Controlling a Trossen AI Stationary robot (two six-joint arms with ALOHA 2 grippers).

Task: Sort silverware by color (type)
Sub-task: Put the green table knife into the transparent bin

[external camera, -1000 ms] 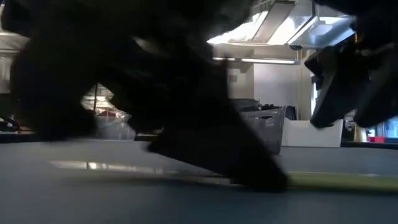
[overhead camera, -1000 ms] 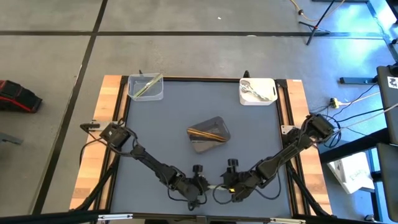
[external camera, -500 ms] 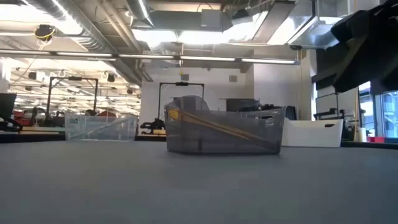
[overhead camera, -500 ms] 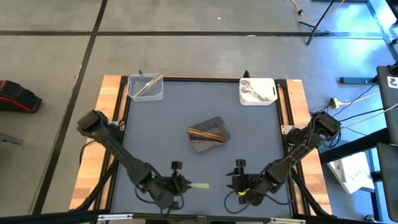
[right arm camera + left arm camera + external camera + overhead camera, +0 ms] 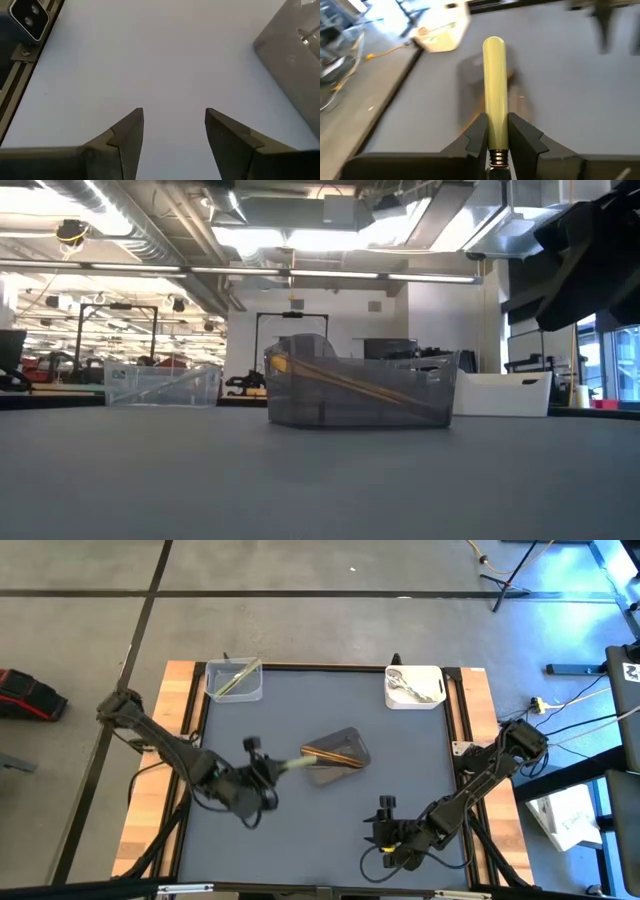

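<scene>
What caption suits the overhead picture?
Left end effector carries a pale-green-handled knife above the table, near the grey tub.

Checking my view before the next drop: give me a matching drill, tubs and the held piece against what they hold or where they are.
Things:
1. clear tub
2. white tub
3. grey tub
4. green-handled knife

States:
A. holds gold pieces
B. gripped in the left tool
C. holds silver spoons
D. holds a green-handled piece

Pairs: 1-D, 2-C, 3-A, 4-B
</scene>
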